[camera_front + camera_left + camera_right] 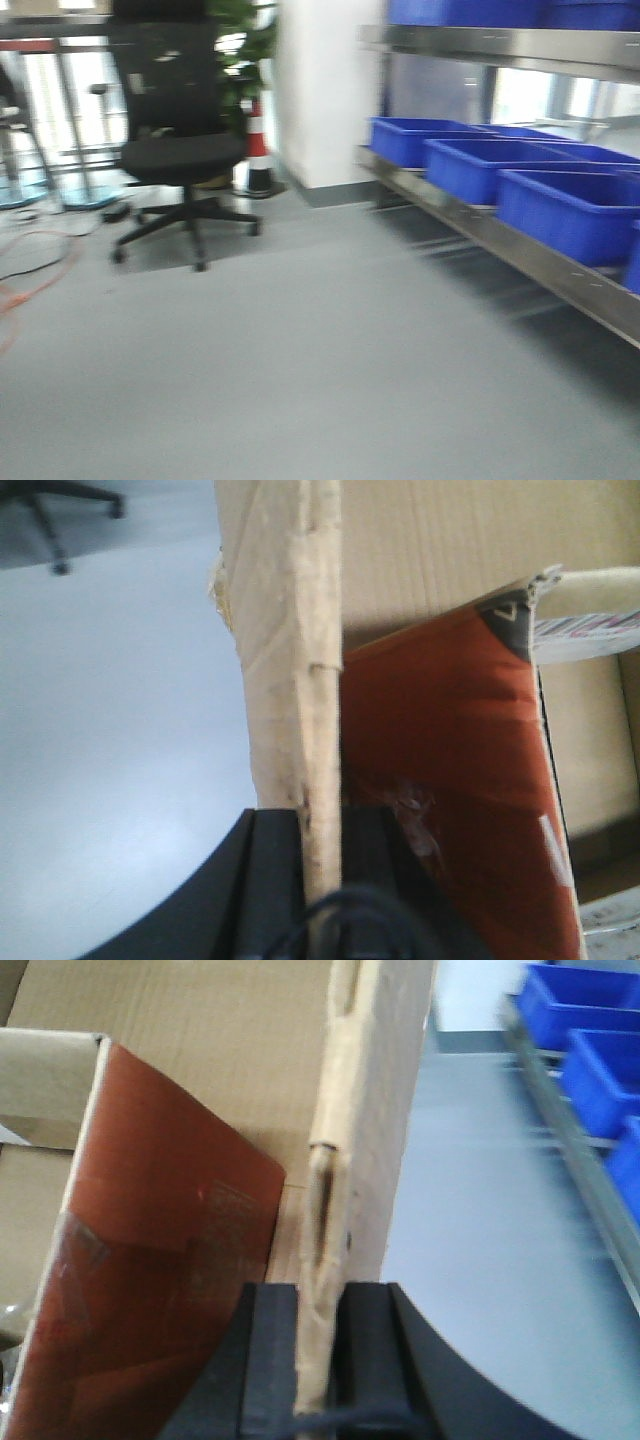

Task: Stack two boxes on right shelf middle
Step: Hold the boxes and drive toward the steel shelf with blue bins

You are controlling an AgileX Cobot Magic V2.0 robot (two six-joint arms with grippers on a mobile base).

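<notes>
Now the left gripper (320, 830) and the right gripper (318, 1305) each pinch a side wall of the box (440, 540), out over the floor (120, 730), not yet on the shelf (560, 275). The card looks light but bendy; I'd hold near corners.
</notes>
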